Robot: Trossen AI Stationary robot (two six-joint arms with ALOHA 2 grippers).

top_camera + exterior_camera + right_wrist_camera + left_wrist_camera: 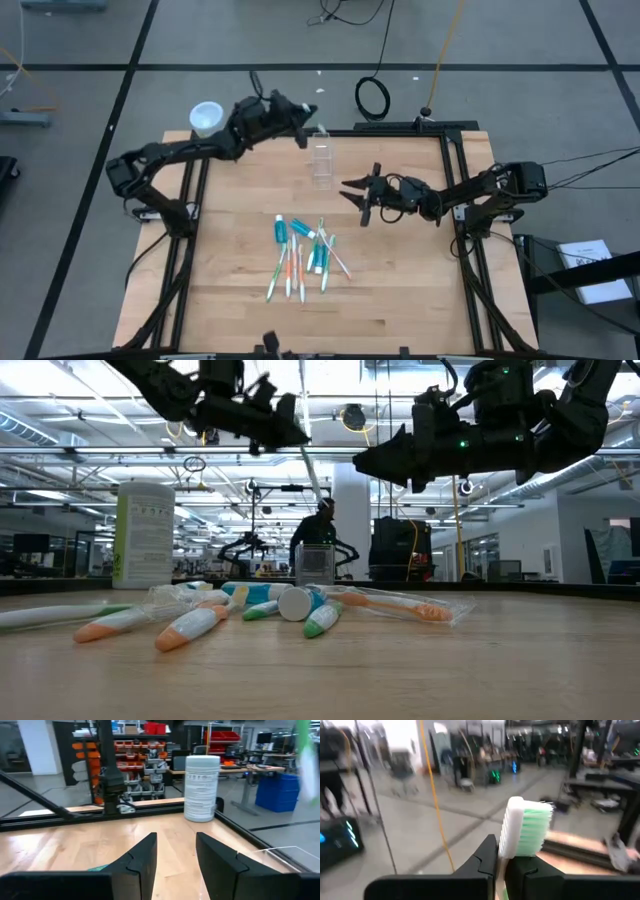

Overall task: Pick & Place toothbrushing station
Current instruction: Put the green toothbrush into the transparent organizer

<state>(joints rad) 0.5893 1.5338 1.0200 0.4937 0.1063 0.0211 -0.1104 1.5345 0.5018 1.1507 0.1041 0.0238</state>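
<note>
Toothbrushes (300, 262) scattered on wooden table (400, 280)

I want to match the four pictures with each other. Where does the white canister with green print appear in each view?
High view: the canister stands at the table's far left corner, behind the left arm.
Low view: upright at the left, behind the pile of toothbrushes.
Left wrist view: not in it.
Right wrist view: upright near the middle, beyond the right claw.
Shared landmark: the wooden table.
</note>
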